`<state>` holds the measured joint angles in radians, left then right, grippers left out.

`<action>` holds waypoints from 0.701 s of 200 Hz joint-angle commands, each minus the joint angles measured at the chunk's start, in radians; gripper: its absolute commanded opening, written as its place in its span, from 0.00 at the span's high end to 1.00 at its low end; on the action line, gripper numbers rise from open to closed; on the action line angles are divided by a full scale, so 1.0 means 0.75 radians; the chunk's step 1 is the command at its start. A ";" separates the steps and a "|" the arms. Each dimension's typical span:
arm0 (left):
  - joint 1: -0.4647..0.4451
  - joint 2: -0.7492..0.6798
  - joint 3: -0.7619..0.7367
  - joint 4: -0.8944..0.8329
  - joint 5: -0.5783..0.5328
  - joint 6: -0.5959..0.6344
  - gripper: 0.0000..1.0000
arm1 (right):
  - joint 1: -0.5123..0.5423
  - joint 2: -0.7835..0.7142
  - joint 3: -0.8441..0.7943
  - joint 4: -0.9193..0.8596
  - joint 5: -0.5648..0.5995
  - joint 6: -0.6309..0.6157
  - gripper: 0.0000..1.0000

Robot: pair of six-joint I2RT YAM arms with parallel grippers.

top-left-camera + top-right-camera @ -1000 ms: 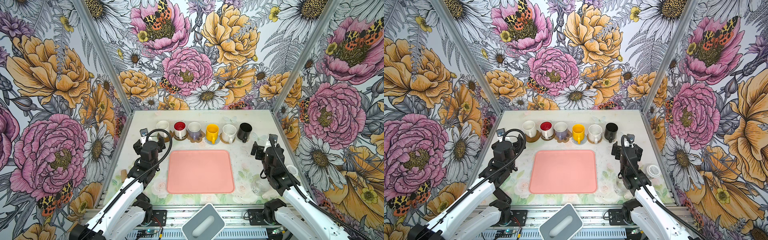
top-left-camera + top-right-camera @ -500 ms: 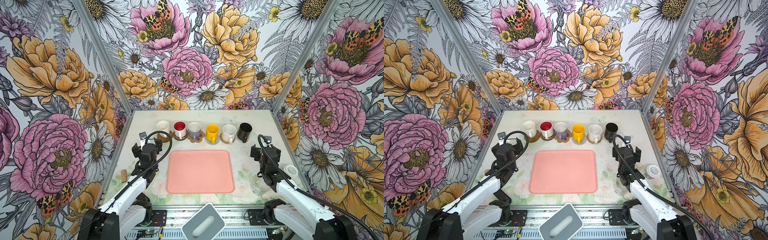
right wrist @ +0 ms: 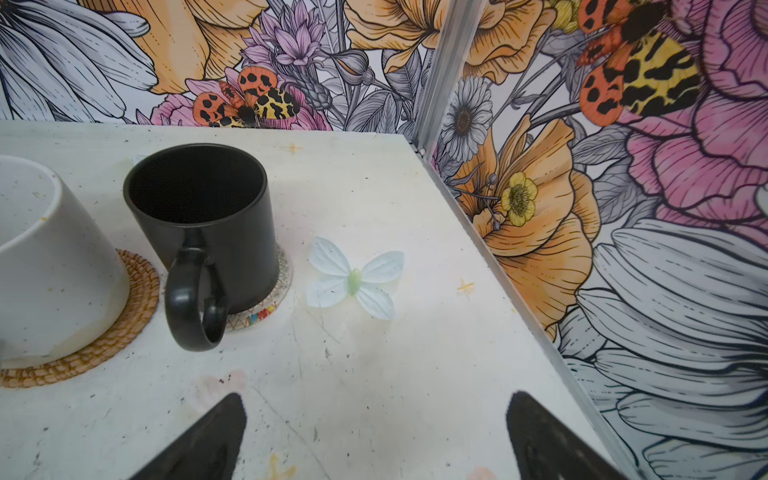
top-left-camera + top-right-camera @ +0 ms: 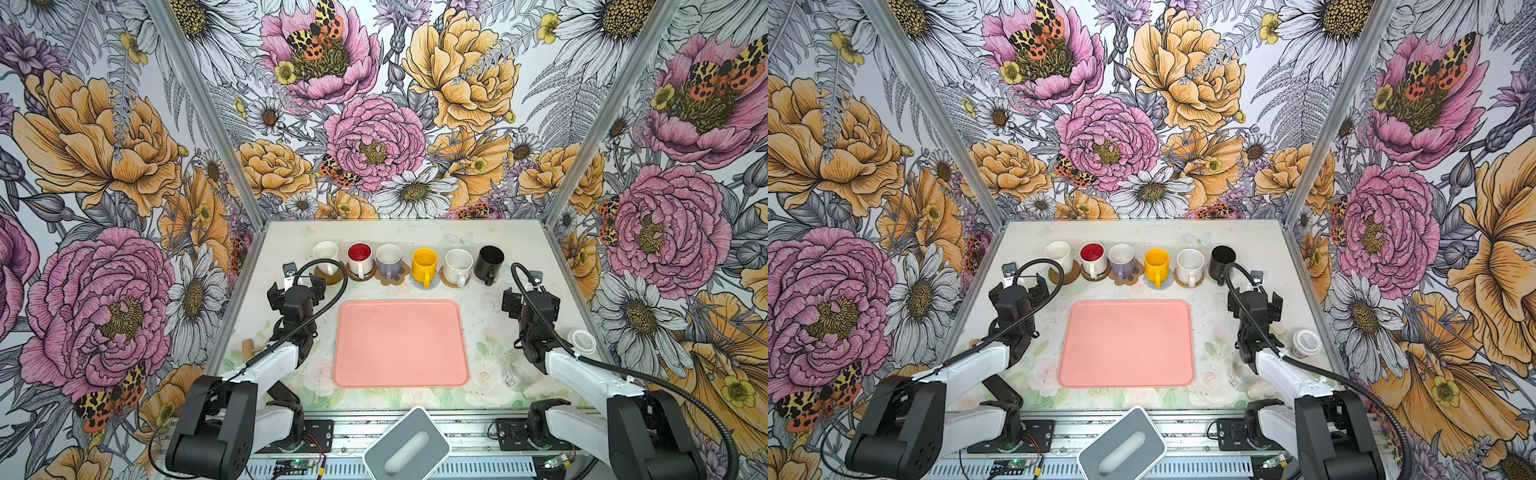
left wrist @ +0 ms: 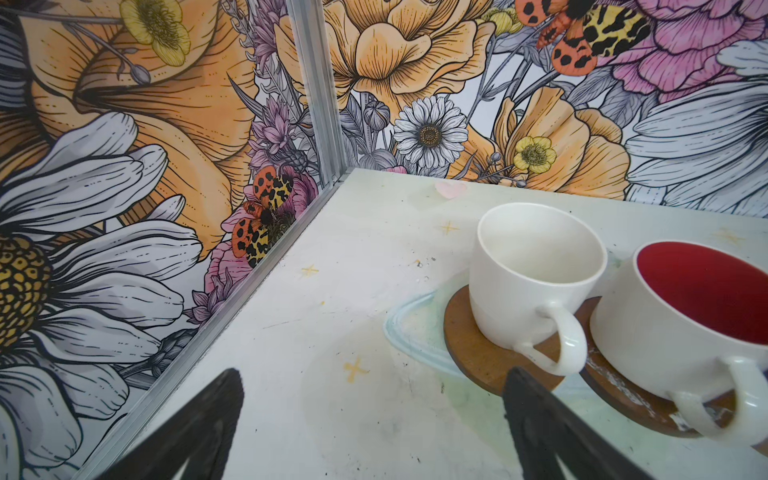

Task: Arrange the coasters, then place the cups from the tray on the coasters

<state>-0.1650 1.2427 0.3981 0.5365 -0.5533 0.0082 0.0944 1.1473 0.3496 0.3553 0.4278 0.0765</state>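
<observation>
The left gripper (image 4: 296, 286) is held with its jaws spread wide and empty, just in front of the plain white cup (image 4: 325, 253). In the left wrist view, that cup's handle is seen close to one fingertip (image 5: 536, 415), though contact cannot be confirmed. The right gripper (image 4: 530, 298) is likewise spread and empty, near the black cup (image 4: 489, 262) but apart from it.

Six cups are seen in a row at the far side of the table, each seated on a coaster. Between the two end cups stand the red-lined cup (image 4: 360, 257), lavender cup (image 4: 389, 259), yellow cup (image 4: 424, 266) and speckled cup (image 4: 458, 264). The tray (image 4: 401, 345) is bare, so placement is judged complete.

The cups are judged to be glazed ceramic: rigid, fairly heavy, slick, and liable to chip where neighbours stand close. All handles are turned towards the arms. If adjustment is needed, a hold is best taken across the wall at the rim, one finger inside. The coasters are thin and light. The glossy brown disc (image 5: 478, 353) is expected to slide if nudged, and the tan woven round (image 3: 124, 332) to slide less.
</observation>
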 commanded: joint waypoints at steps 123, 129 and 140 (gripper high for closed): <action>0.014 0.335 -0.051 0.561 0.069 0.102 0.01 | -0.128 0.222 0.056 0.327 -0.276 -0.006 0.01; 0.015 0.339 -0.050 0.567 0.074 0.103 0.01 | -0.134 0.231 0.061 0.333 -0.286 -0.008 0.00; 0.017 0.337 -0.044 0.548 0.082 0.102 0.01 | -0.143 0.250 0.069 0.348 -0.300 -0.008 0.00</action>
<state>-0.1646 1.4960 0.3580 0.9066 -0.5301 0.0715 0.0006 1.3075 0.3622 0.5510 0.2466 0.0765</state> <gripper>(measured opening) 0.987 0.995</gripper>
